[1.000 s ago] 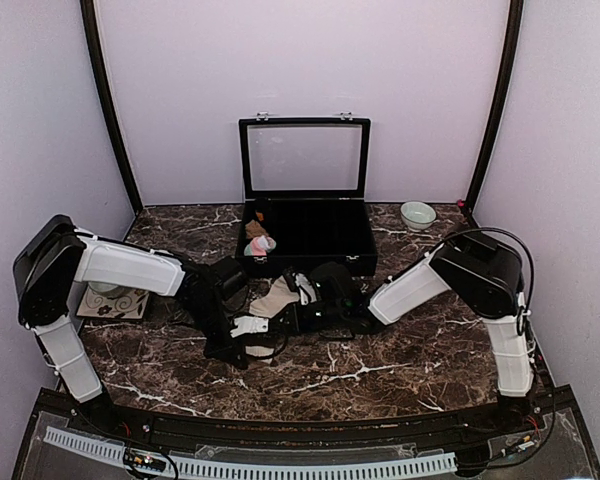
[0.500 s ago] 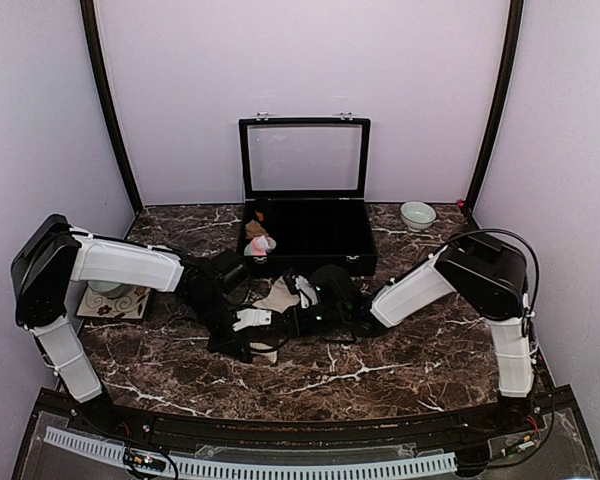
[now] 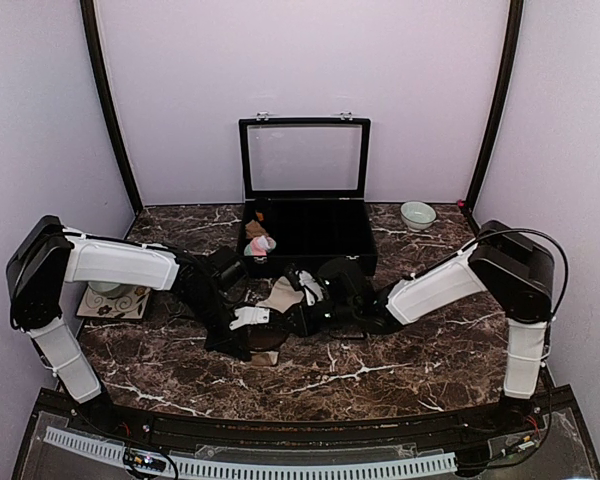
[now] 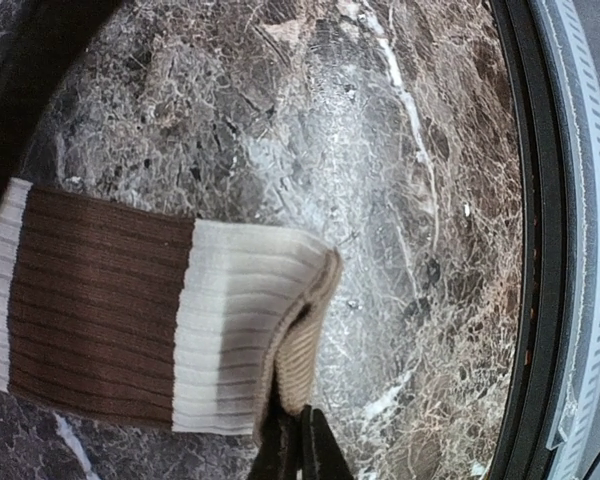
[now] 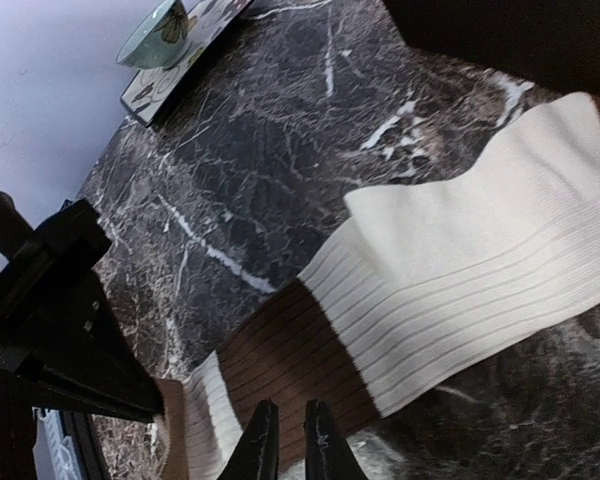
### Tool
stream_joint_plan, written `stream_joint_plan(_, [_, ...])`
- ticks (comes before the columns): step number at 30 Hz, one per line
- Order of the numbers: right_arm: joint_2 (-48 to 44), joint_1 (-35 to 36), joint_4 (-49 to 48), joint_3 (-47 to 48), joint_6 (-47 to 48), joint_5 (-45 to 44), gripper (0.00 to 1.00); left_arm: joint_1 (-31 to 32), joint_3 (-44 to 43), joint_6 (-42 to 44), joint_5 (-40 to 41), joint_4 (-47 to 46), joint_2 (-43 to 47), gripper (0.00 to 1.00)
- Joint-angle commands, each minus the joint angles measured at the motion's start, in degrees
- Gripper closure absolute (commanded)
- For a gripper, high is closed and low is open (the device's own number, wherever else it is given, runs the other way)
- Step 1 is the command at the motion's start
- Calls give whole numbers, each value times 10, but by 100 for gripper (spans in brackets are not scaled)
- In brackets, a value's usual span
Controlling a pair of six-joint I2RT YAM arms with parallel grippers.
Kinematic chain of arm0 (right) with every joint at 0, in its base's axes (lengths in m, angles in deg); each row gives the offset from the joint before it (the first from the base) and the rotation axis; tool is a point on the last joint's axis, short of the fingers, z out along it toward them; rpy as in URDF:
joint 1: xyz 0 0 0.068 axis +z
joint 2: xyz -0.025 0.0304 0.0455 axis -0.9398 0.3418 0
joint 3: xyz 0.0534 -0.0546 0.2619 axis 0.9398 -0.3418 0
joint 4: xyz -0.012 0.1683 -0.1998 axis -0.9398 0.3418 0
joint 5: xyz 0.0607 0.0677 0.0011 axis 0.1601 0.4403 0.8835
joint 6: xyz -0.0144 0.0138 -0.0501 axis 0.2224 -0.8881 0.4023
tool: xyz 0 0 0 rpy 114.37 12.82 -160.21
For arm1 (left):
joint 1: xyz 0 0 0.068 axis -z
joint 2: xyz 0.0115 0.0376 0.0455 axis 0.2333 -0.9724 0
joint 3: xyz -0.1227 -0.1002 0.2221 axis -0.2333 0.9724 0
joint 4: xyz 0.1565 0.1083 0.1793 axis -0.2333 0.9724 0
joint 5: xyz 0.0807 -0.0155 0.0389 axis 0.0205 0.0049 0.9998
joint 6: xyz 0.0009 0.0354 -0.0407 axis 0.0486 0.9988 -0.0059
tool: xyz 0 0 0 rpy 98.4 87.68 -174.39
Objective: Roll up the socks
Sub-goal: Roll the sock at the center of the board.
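The cream-beige sock (image 3: 277, 297) with a dark brown band (image 4: 100, 300) lies stretched flat on the marble between my two grippers. My left gripper (image 4: 300, 445) is shut on the edge of its ribbed cuff (image 4: 280, 330); in the top view this left gripper (image 3: 250, 346) sits at the sock's near end. My right gripper (image 5: 292, 440) hovers low over the brown band (image 5: 300, 360), its jaws almost together and nothing between them; in the top view the right gripper (image 3: 298, 318) is beside the sock's middle. The pink sock (image 3: 261, 244) rests at the left end of the black box.
An open black box (image 3: 325, 240) with a raised glass lid stands at the back centre, a small tan bundle (image 3: 255, 228) inside it. A pale green bowl (image 3: 417, 215) sits at the back right. A patterned mat (image 3: 110, 303) with a bowl lies at the left.
My right arm has stretched out, its elbow swinging right while its gripper rose a little over the sock. My left gripper has lifted slightly with the cuff.
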Motion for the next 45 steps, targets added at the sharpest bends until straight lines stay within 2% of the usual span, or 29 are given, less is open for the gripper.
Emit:
stream_joint_plan(1, [28,24,-51,-14,-29,67,90,-3,11,-13,14,-19,23,89])
stream_joint_plan(5, [52,31,-133,-45,-83,109,90,-3,29,-21,26,-43,36,86])
stream_joint_plan(8, [36,30,-170,-83,-92,99,89,-3,35,-20,29,-48,31,87])
stream_joint_plan(14, [-18,30,-157,-110,-43,61,78,-4,35,-25,33,-56,-6,89])
stream_joint_plan(17, [-34,31,-161,-135,-13,50,77,-6,23,-29,26,-55,-24,89])
stream_joint_plan(23, [-104,74,-316,-271,109,5,74,-9,-11,-20,12,-33,-66,90])
stream_joint_plan(29, [-126,109,-194,-234,225,-20,75,-16,-37,-11,-3,-5,-92,91])
stream_joint_plan(33, [-127,140,-122,-189,326,-73,74,-20,-39,0,-9,12,-100,91])
stream_joint_plan(38, [-100,178,-30,-117,477,-154,68,-24,-42,10,-10,25,-109,90])
stream_joint_plan(45, [-60,183,-6,-80,570,-180,63,-33,-48,11,-7,22,-116,87])
